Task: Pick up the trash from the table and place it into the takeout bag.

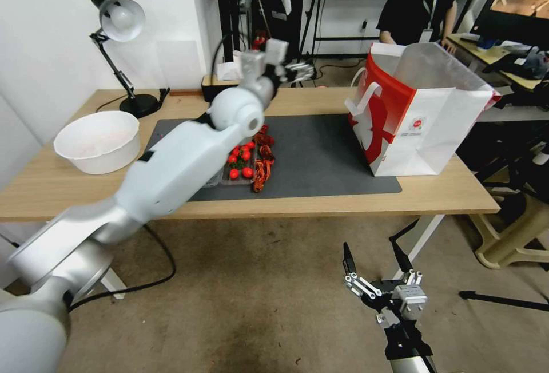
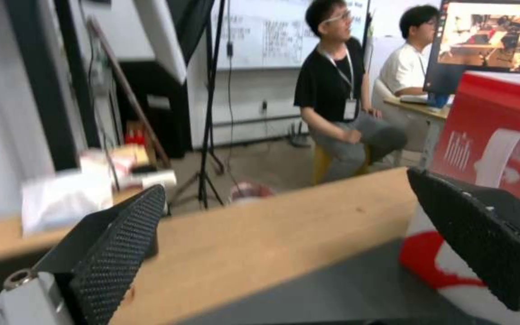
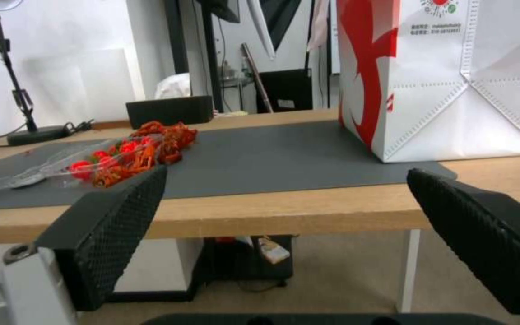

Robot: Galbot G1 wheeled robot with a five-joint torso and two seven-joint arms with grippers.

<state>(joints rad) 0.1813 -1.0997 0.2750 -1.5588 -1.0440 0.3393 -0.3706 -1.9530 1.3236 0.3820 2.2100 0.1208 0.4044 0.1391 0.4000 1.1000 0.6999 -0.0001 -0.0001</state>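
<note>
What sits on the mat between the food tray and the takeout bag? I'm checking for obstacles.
Red crayfish pieces, right beside the food tray: in the head view, bare dark mat separates them from the takeout bag.

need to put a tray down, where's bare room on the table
The dark mat is bare between the red crayfish beside the clear tray and the takeout bag. Bare wood runs along the front edge of the table. Crowded: the left end, with the white bowl and lamp.
</note>
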